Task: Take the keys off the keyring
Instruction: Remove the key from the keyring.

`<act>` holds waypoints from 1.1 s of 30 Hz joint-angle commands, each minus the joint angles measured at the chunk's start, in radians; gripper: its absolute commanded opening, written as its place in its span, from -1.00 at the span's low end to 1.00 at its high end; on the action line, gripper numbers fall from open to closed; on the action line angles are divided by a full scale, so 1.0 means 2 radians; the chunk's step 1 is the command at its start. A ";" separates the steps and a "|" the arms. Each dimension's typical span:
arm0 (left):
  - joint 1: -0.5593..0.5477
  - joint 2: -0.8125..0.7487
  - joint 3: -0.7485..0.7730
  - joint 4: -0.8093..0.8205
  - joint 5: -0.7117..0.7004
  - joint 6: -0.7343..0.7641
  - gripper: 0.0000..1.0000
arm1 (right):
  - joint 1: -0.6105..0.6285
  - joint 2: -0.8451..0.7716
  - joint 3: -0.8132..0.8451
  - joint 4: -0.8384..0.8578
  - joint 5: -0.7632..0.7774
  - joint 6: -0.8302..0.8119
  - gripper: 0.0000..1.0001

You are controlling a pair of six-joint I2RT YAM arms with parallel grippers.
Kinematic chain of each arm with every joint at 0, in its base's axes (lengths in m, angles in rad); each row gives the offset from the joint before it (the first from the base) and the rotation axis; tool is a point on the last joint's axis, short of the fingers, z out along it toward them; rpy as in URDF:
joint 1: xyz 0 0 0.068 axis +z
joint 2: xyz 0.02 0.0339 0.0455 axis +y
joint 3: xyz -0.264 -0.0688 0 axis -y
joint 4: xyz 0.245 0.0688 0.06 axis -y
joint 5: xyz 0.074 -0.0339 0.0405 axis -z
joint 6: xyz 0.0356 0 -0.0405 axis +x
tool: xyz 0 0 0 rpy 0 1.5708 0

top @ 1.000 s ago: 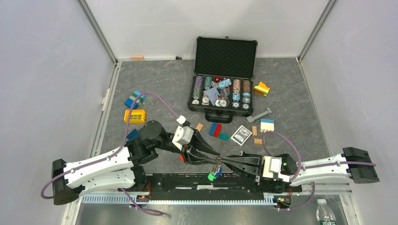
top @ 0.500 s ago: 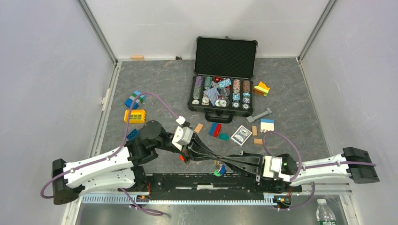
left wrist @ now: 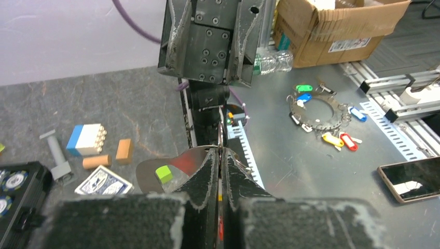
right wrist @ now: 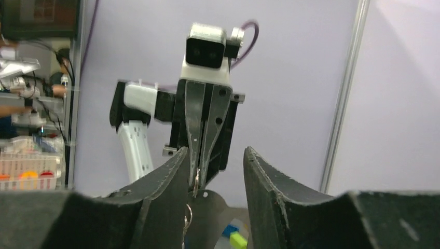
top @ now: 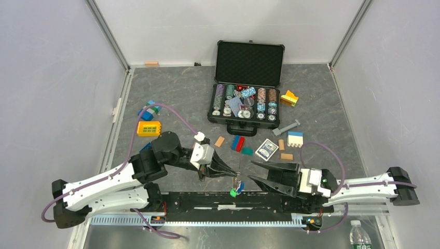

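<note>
The left hand [top: 231,174] is pinched shut on the keyring [top: 238,179], the keys [top: 236,189] hang under it, and the right hand [top: 252,171], fingers apart just beside them, probably has to grab one key next.

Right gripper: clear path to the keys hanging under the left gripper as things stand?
Probably yes. The right gripper is open and faces the keys, which hang from the keyring pinched in the left gripper. Nothing shows between them.
</note>
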 commanded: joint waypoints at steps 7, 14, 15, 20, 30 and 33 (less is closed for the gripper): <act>-0.002 0.010 0.128 -0.266 -0.075 0.138 -0.95 | 0.002 0.038 0.288 -0.600 0.068 0.069 0.04; -0.002 0.040 0.180 -0.402 -0.135 0.197 -0.95 | 0.002 0.119 0.424 -0.827 0.032 0.097 0.13; -0.002 0.044 0.186 -0.411 -0.134 0.200 -0.95 | 0.001 0.130 0.434 -0.843 0.031 0.098 0.13; -0.003 0.062 0.204 -0.434 -0.115 0.207 -0.95 | 0.001 0.168 0.453 -0.862 0.030 0.097 0.16; -0.003 0.060 0.205 -0.436 -0.060 0.220 -0.95 | -0.023 0.172 0.430 -0.820 0.036 0.084 0.16; -0.003 0.058 0.205 -0.432 -0.047 0.222 -0.95 | -0.034 0.176 0.422 -0.798 0.024 0.085 0.13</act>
